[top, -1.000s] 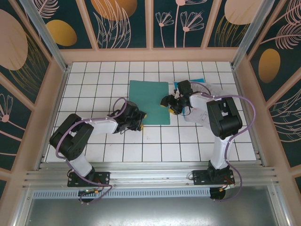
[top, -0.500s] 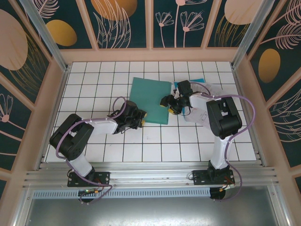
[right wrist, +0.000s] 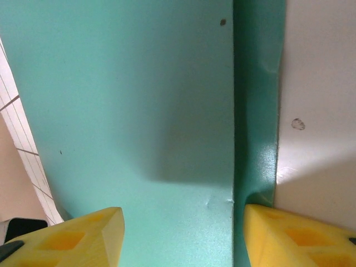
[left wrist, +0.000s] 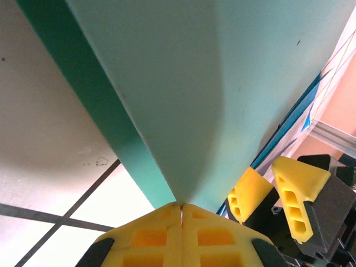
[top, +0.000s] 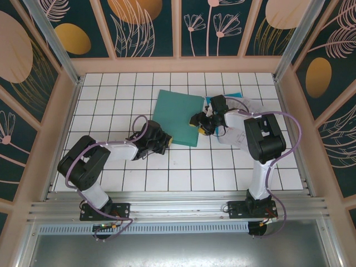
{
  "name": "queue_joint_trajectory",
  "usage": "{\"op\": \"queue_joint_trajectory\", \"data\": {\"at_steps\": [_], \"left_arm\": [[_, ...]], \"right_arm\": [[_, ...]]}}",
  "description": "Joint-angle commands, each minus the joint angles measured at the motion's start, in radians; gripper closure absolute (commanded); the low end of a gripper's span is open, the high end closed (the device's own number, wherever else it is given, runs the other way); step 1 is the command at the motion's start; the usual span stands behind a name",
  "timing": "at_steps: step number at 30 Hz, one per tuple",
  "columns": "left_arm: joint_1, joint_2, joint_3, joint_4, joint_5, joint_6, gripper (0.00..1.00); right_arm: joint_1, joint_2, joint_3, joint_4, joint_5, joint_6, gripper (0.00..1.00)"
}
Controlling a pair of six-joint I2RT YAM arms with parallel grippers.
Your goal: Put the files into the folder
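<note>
The teal-green folder lies tilted on the white tiled table. My left gripper is at its near corner, and in the left wrist view its yellow fingers are shut on the corner of the top cover. That cover is raised off the darker lower leaf. My right gripper is at the folder's right edge, open; its right finger touches the lower leaf. The files, a cyan-blue sheet with white sheets, lie mostly hidden under the right arm.
The right gripper's yellow fingers stand close beside the left gripper in the left wrist view. A peach wooden frame with patterned panels walls in the table on three sides. An aluminium rail runs along the near edge.
My left gripper has closed onto the folder's near corner. The folder has swung from square to tilted and its cover has lifted. The right jaws have narrowed a little.
</note>
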Motion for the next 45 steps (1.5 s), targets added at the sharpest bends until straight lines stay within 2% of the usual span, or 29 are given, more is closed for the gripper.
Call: {"op": "queue_joint_trajectory", "data": {"at_steps": [1, 6, 11, 14, 17, 19, 21, 24, 27, 31, 35, 38, 42, 45], "left_arm": [[-0.005, -0.031, -0.018, 0.068, 0.022, -0.01, 1.0], [-0.005, -0.033, -0.023, 0.078, 0.029, -0.008, 1.0], [-0.005, -0.033, -0.024, 0.078, 0.039, -0.007, 1.0], [-0.006, -0.053, -0.006, 0.014, 0.034, 0.022, 1.0], [-0.005, -0.089, 0.052, -0.145, 0.02, 0.096, 0.73], [-0.006, -0.101, 0.13, -0.305, 0.008, 0.185, 0.57], [-0.006, -0.098, 0.222, -0.439, -0.012, 0.309, 0.49], [-0.009, -0.051, 0.389, -0.606, -0.027, 0.592, 0.44], [-0.04, 0.002, 0.519, -0.69, -0.028, 0.874, 0.42], [-0.125, 0.069, 0.64, -0.807, -0.142, 1.197, 0.36], [-0.197, 0.128, 0.711, -0.888, -0.325, 1.365, 0.32], [-0.241, 0.191, 0.773, -0.941, -0.503, 1.41, 0.31], [-0.275, 0.285, 0.87, -1.019, -0.753, 1.395, 0.33], [-0.281, 0.33, 0.916, -1.037, -0.838, 1.402, 0.36]], "right_arm": [[0.001, 0.012, 0.003, -0.015, -0.035, 0.026, 0.44], [0.001, 0.001, 0.008, 0.002, -0.052, 0.046, 0.55], [0.002, -0.016, 0.009, 0.01, -0.057, 0.059, 0.8], [0.001, -0.037, 0.002, 0.011, -0.041, 0.068, 0.99], [0.002, -0.058, -0.004, 0.007, -0.026, 0.081, 1.0], [0.002, -0.072, -0.006, 0.006, -0.021, 0.091, 1.0], [0.002, -0.085, -0.003, 0.003, -0.02, 0.102, 1.0], [0.004, -0.1, 0.015, -0.01, -0.023, 0.125, 1.0], [0.003, -0.11, 0.045, -0.032, -0.03, 0.143, 1.0], [0.004, -0.098, 0.105, -0.087, -0.041, 0.156, 1.0], [0.004, -0.087, 0.144, -0.107, -0.056, 0.169, 1.0], [0.003, -0.086, 0.167, -0.108, -0.071, 0.181, 1.0], [0.003, -0.079, 0.198, -0.125, -0.085, 0.184, 1.0], [0.005, -0.078, 0.209, -0.135, -0.095, 0.185, 1.0]]}}
